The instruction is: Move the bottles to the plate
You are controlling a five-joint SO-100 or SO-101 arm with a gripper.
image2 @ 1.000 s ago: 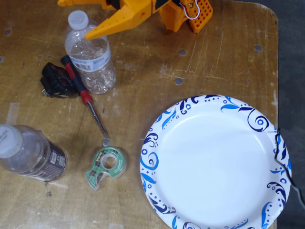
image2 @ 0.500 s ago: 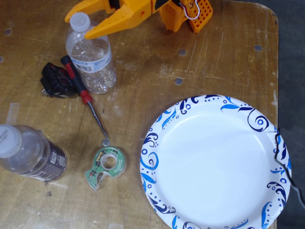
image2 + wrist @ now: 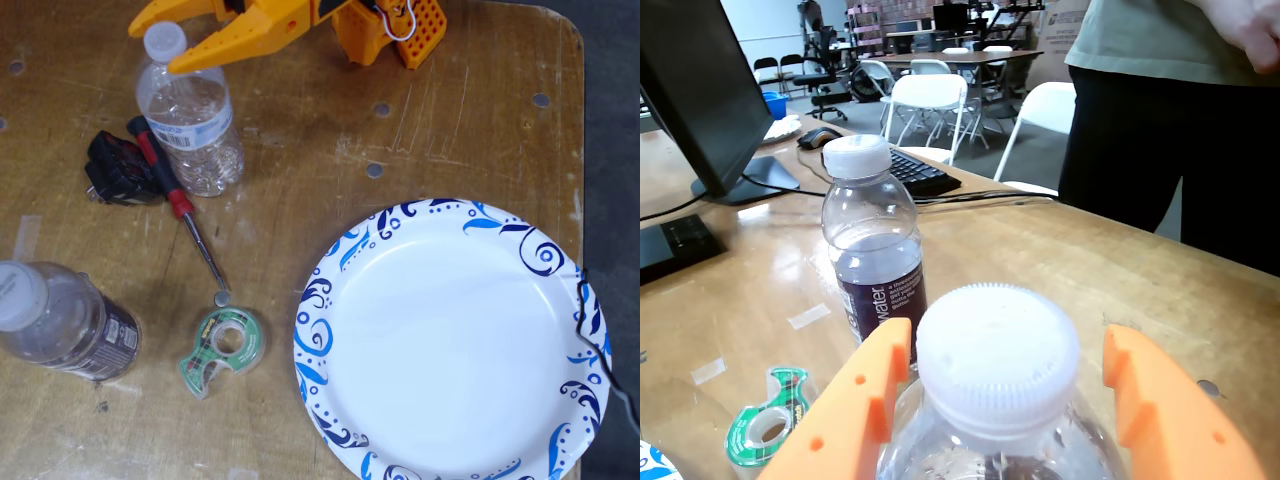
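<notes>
The bottle [image 3: 190, 115] with the white-blue label stands upright at the table's upper left in the fixed view. My orange gripper [image 3: 153, 48] is open, one finger on each side of its white cap [image 3: 997, 345]. In the wrist view the gripper [image 3: 1007, 338] straddles that cap with small gaps on both sides. Further off stands the dark-labelled bottle [image 3: 872, 250], which the fixed view shows at the left edge [image 3: 65, 325]. Lower right on the table lies the white plate [image 3: 330, 300] with blue swirls, with nothing on it.
A red-handled screwdriver [image 3: 175, 200] and a black object [image 3: 118, 168] lie just left of the gripped-around bottle. A green tape dispenser [image 3: 225, 345] sits left of the plate. A black cable [image 3: 600, 340] crosses the plate's right rim. A person [image 3: 1170, 110] stands beyond the table.
The gripper has shifted slightly left and its far finger has come into view, so the two fingers now bracket the bottle cap. Bottles and plate have stayed put.
</notes>
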